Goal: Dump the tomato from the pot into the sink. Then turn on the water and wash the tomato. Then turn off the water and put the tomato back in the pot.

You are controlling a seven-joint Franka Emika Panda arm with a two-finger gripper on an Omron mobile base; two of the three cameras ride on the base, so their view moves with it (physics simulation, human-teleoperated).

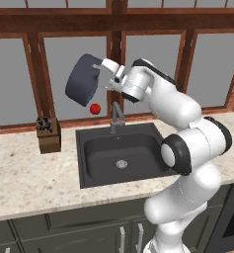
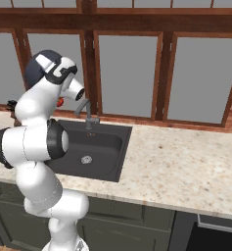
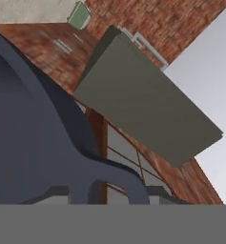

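The tomato (image 1: 95, 109) is seen in mid-air, clear of the pot (image 1: 82, 80) and just below its lowered rim, above the back left corner of the sink (image 1: 96, 175) and a little to the left of the faucet (image 1: 116, 117). In the right base view only a sliver of red (image 2: 61, 102) is shown beside the arm, with the basin (image 2: 118, 159) below it. The pot is held high over the counter (image 1: 24, 180), tipped steeply so that its mouth is turned downward and to the right, its round axis lying closer to level than upright. It is gripped at one side handle by the gripper (image 1: 99, 67); in the hand view the dark wall of the pot (image 3: 28, 143) and the loop of the handle (image 3: 119, 178) are shown right at the fingers, so the fingers are judged to be pinched on that handle rather than spread free, though the tips themselves are hidden. The relation that matters next is judged to be vertical: the tomato lies below and slightly ahead of the pot's mouth, over the basin rather than the counter, so it is expected to land inside. The knife block (image 1: 49, 134) stands well apart to the left and is not involved.
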